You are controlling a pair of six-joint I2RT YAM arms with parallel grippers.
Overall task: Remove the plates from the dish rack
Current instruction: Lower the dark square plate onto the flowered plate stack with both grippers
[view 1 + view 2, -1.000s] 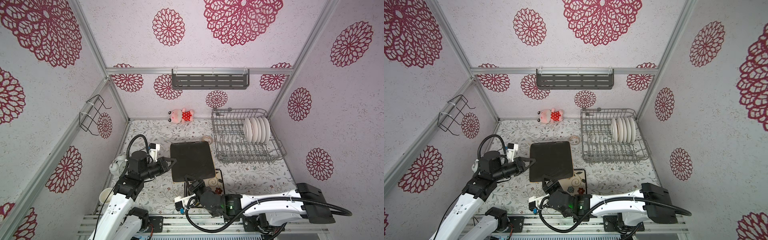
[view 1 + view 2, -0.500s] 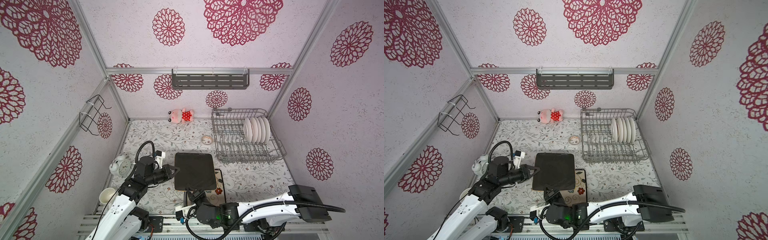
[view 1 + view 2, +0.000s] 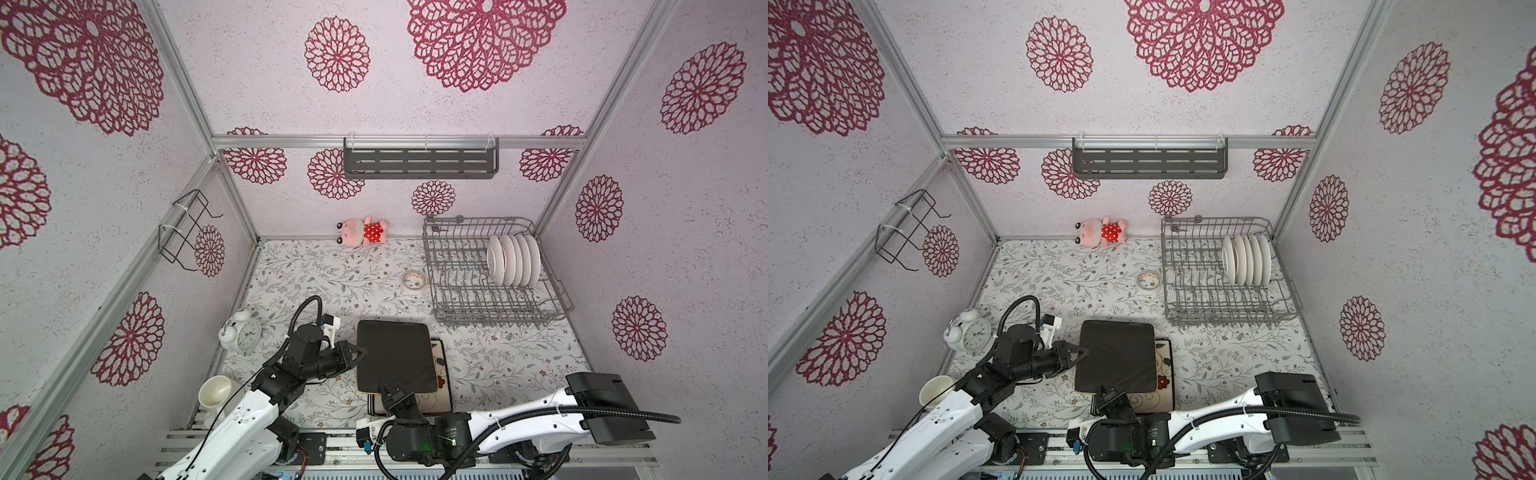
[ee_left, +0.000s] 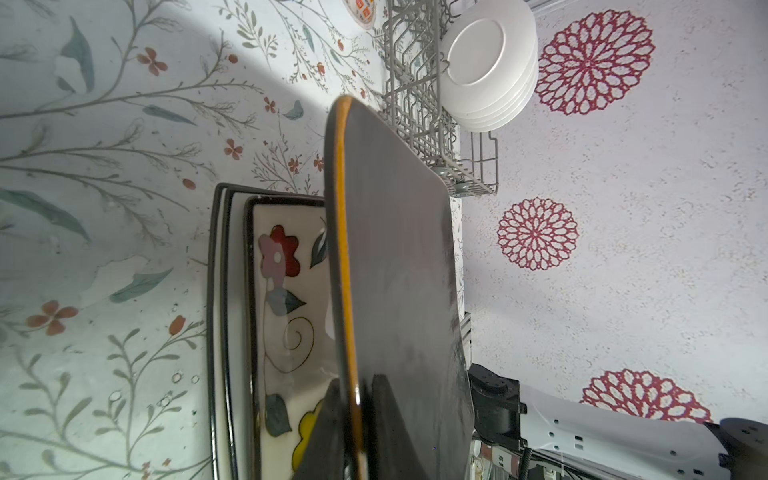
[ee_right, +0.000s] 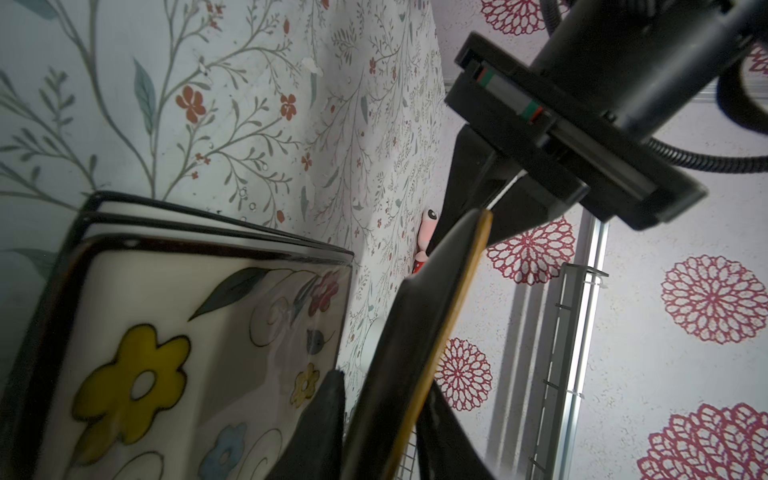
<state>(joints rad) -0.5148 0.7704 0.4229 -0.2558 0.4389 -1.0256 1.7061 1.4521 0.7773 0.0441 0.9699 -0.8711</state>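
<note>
A black square plate point(image 3: 397, 357) point(image 3: 1119, 357) hangs tilted just above a stack of square plates near the table's front. My left gripper point(image 3: 360, 352) point(image 3: 1084, 353) is shut on its left edge; in the left wrist view the fingers point(image 4: 332, 415) pinch the orange-edged rim of the black plate point(image 4: 395, 270). My right gripper point(image 3: 388, 390) point(image 5: 384, 380) straddles the near edge, jaws gripping the black plate point(image 5: 424, 324). The cream flowered plate point(image 3: 440, 374) point(image 4: 286, 299) point(image 5: 187, 332) tops the stack. Several round white plates point(image 3: 513, 259) point(image 3: 1246, 259) stand upright in the dish rack point(image 3: 498, 320) point(image 3: 1225, 318).
An alarm clock point(image 3: 241, 334) and a white mug point(image 3: 216, 392) stand at the left by the left arm. A tiny patterned bowl point(image 3: 414, 279) sits beside the rack. A plush toy point(image 3: 363, 231) lies at the back wall, under a dark shelf point(image 3: 419, 164).
Both arms have brought the black plate toward the table's front and a little right, over the stack. The right jaws have widened around its edge.
</note>
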